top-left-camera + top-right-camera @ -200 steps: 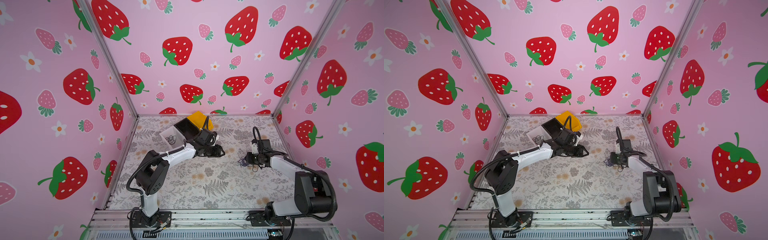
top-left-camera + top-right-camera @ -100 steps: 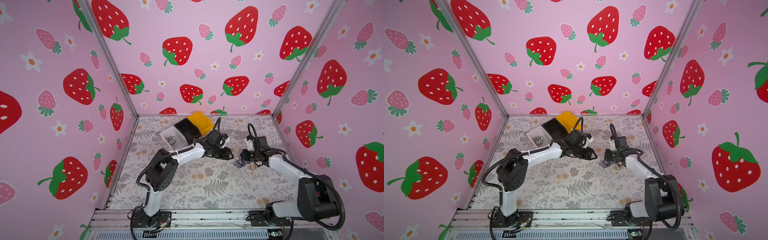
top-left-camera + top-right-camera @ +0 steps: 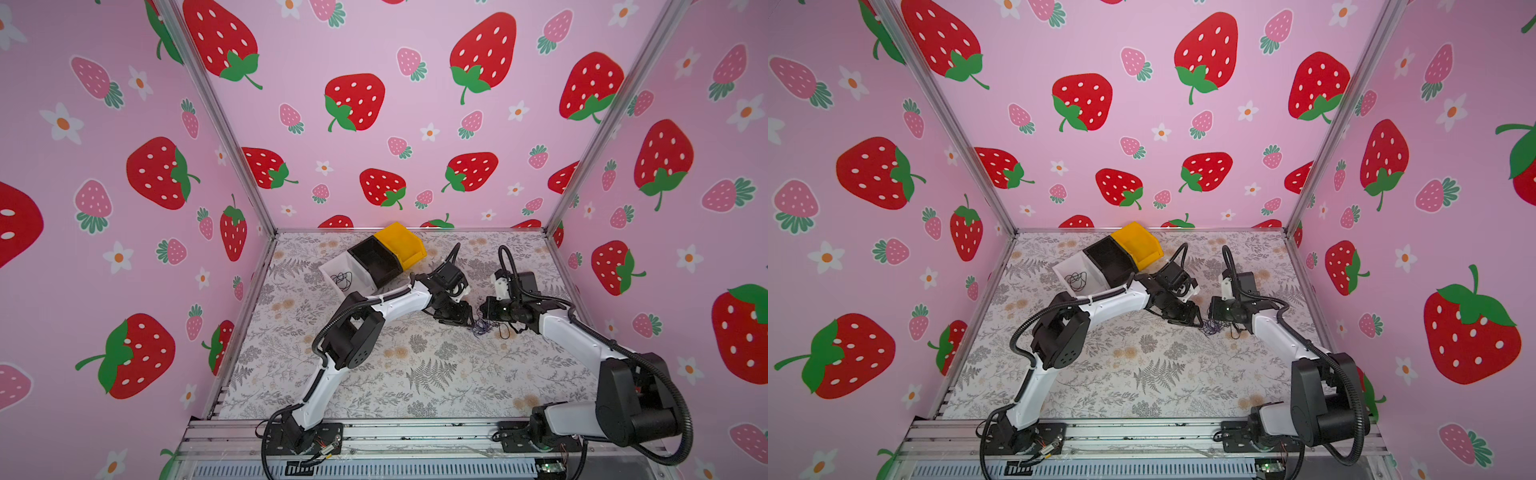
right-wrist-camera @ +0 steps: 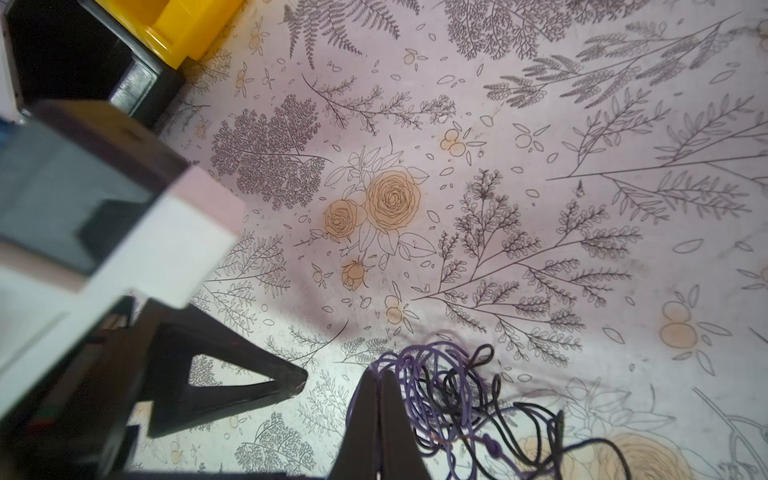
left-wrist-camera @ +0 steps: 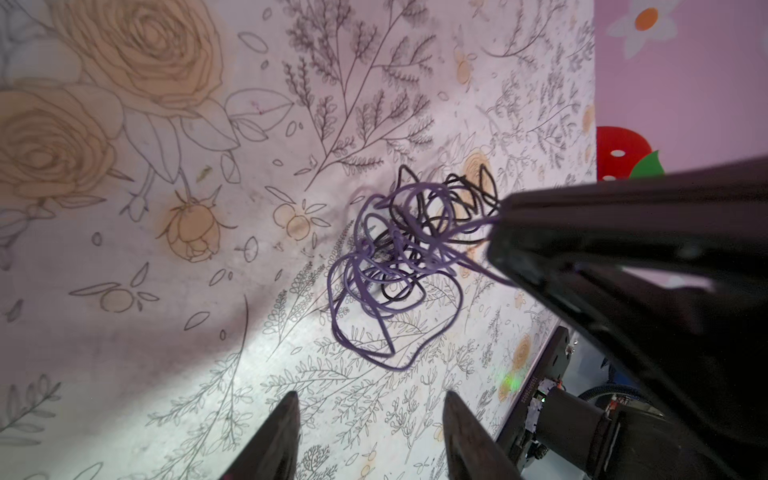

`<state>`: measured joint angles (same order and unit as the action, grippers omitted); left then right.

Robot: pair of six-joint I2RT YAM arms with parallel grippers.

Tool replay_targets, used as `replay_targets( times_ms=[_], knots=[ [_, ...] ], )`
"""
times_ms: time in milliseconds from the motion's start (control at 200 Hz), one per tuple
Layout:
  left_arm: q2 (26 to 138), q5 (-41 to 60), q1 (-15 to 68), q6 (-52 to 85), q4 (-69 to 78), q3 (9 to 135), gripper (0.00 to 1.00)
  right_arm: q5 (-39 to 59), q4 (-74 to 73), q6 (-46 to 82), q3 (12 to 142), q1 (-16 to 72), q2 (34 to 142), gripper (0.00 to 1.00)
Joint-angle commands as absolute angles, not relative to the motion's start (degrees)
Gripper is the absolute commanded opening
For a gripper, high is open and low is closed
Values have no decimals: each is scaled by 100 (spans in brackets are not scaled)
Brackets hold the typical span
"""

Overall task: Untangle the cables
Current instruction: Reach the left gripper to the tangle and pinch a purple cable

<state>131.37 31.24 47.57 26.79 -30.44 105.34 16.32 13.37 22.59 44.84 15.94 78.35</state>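
The cables [image 5: 399,257] are a knot of thin purple and black strands, low over the floral mat in the middle right of both top views [image 3: 482,329] [image 3: 1212,328]. My right gripper [image 4: 380,374] is shut on a purple strand at the knot's edge, and loose black loops trail behind it [image 4: 540,419]. The right gripper shows as a dark wedge in the left wrist view [image 5: 503,224]. My left gripper [image 5: 370,401] is open with nothing between its fingers, pointed at the knot and a short way from it. In a top view its tips [image 3: 467,320] nearly meet the right gripper [image 3: 485,316].
Three bins stand in a row at the back left: a white bin [image 3: 332,268] with a coiled black cable [image 3: 341,279] inside, a black bin [image 3: 376,259], and a yellow bin [image 3: 401,243]. Pink strawberry walls close in the floral mat [image 3: 415,374] on three sides.
My left arm has swung right, away from the bins, up to the knot, opening slightly. My right gripper has shut on the cables and shifted a little left.
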Motion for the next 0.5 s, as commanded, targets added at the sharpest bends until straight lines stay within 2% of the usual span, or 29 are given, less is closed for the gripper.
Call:
replay_targets(
  times_ms=[0,270,385,495],
  knots=[
    [13368,3424,4755,2637,-3596,11011,57,1833,1268,2338,4527,1574,7782,0],
    [13695,3490,4689,2727,-3884,11359,54,1923,1248,2328,4534,1575,7781,0],
    [14051,3614,4581,2880,-4151,11658,38,1905,1318,2329,4544,1573,7736,0],
    [13932,3629,4515,3004,-3894,11395,30,1922,1362,2320,4544,1573,7650,0]
  ],
)
